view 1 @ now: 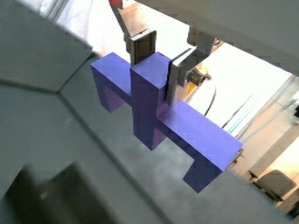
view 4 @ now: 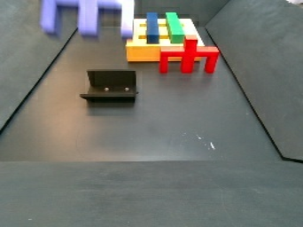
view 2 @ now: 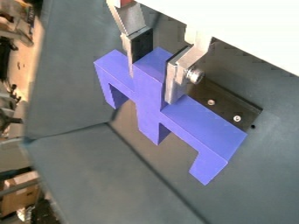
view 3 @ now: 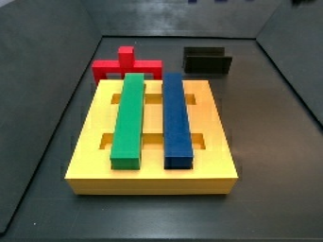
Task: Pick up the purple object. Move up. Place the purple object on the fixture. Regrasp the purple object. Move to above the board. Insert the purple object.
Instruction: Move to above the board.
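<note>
— Between the jaws, what is seen?
— The purple object (view 1: 158, 109) is clamped at its raised centre by the gripper (view 1: 163, 54), and it is held clear of the floor in both wrist views (view 2: 163, 105). The silver fingers (view 2: 177, 77) are pressed against its sides.

— And from the side cameras?
— In a side view the purple object (view 4: 85, 12) is seen high at the frame's upper edge, blurred, with the gripper itself out of frame. The fixture (view 4: 109, 85) is shown on the floor well below it. The board (view 3: 154, 137), with its green bar (view 3: 128, 118) and blue bar (view 3: 176, 121), is shown whole in a side view, the red cross-shaped block (view 3: 125, 65) just behind it.
</note>
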Tool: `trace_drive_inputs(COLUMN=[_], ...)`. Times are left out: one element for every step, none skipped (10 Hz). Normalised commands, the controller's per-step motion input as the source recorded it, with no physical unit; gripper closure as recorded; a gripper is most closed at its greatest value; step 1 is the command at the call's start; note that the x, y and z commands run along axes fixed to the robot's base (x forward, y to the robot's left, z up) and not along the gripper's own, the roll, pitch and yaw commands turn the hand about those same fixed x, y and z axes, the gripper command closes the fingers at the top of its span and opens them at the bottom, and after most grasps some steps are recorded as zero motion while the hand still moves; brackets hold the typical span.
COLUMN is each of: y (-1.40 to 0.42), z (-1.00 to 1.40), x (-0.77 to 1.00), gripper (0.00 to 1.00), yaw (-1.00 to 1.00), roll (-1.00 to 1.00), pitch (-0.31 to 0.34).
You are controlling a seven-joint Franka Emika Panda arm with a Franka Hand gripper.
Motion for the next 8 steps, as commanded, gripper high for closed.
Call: trace_drive_inputs(y=[0.0,-0.02,-0.02,-1.4,-1.4,-1.4,-1.4,-1.4], z=[1.4,0.64,0.3,0.27,0.3,0.31,0.28,0.28], x=[0.0,0.02,0.03,-1.07,-1.1,-1.16,-1.21,-1.2], gripper=[1.0,1.0,1.0,1.0,1.0,1.0,1.0,1.0], yaw=[0.01,0.02,0.02,-0.07,-0.07,-0.06,-0.04,-0.04], roll=[0.0,0.0,0.0,-1.0,-1.0,-1.0,-1.0,-1.0], pitch=[0.043,0.057,0.076,0.145,0.133,0.121,0.12,0.123])
